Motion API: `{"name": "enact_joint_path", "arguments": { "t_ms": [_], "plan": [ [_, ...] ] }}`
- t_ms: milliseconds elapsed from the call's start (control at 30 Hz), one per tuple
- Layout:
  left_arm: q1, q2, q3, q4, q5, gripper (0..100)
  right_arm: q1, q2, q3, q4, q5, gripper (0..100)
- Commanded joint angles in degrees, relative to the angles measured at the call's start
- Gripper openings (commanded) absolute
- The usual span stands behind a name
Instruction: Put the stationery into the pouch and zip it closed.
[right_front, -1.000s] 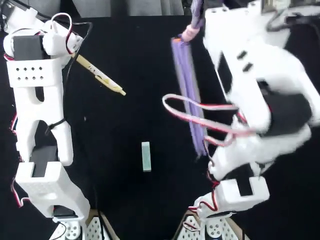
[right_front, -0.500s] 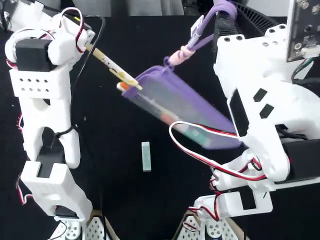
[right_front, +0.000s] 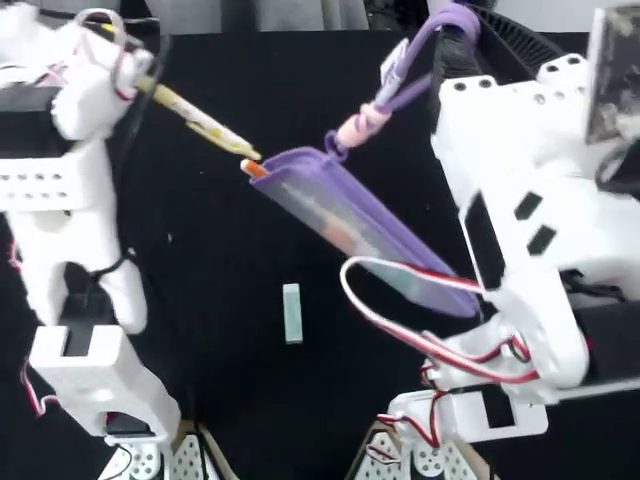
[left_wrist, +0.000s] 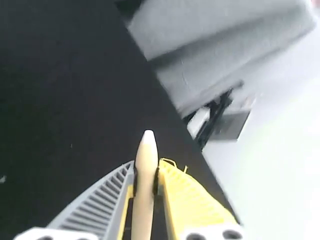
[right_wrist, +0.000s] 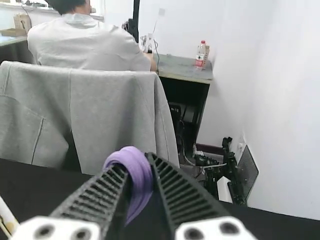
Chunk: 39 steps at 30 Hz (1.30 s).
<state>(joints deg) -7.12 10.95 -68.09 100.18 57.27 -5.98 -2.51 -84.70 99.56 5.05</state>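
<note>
High view: the left gripper (right_front: 135, 78) pinches a cream plastic pen (right_front: 200, 122) over the black table's (right_front: 220, 250) far-left corner. Its tip sits just beside the open mouth of the translucent purple pouch (right_front: 350, 215), with the long axes nearly aligned. Left wrist view: jaws clamp the pen. Right wrist view: the right gripper (right_wrist: 145, 165) squeezes the pouch's purple strap (right_wrist: 132, 182).

You are working in an office-type room. Beyond your black counter (right_front: 280, 90), note a draped grey jacket (right_wrist: 85, 115), a desk (right_wrist: 185, 67) carrying a bottle (right_wrist: 201, 52), plain white walls (right_wrist: 285, 100), and loose cables (right_wrist: 212, 162) low against the wall.
</note>
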Motion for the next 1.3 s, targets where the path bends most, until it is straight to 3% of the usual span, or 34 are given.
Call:
{"name": "enact_joint_path", "arguments": {
  "t_ms": [0, 633, 967, 1100, 1267],
  "plan": [
    [-1.3, -2.2, -1.6, 0.2, -0.8, 3, 1.1, -1.7, -1.6, 1.4, 0.4, 1.1],
    [10.1, -2.0, 13.9, 0.5, -6.6, 3, 1.1, -1.6, -1.6, 1.4, 0.2, 1.1],
    [22.8, -1.7, 22.0, -2.1, -6.9, 3, 4.6, -1.6, -1.7, 1.1, 0.1, 1.1],
    [25.9, 0.4, 27.8, -6.9, -9.8, 14, 7.5, -1.6, -1.7, 1.2, 0.0, 1.1],
    [26.1, -1.4, 28.3, -6.8, -9.9, 28, 8.6, -1.8, -1.7, 1.1, 0.4, 1.1]
  ]
}}
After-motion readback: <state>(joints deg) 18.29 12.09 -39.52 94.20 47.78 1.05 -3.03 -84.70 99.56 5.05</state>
